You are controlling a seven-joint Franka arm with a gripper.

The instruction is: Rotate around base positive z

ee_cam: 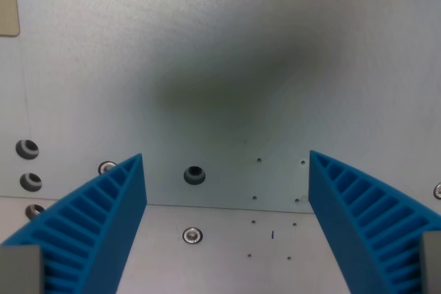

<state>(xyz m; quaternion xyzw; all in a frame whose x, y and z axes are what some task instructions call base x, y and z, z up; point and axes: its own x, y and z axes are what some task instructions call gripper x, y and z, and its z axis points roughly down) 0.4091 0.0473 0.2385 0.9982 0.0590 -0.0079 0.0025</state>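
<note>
Hanging above a pale metal plate [220, 46], the gripper [227, 177] has its two blue ribbed fingers [103, 218] spread wide apart, with nothing between them. Under the gap there is a dark hole [195, 175] and, nearer the lower edge of the plate, a screw head [192, 235]. A beige patch [8, 5] sits at the upper-left corner. The task names no object to locate.

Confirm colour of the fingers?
Blue, ribbed fingers, spread wide apart with nothing between them; wrist view shows it.
</note>
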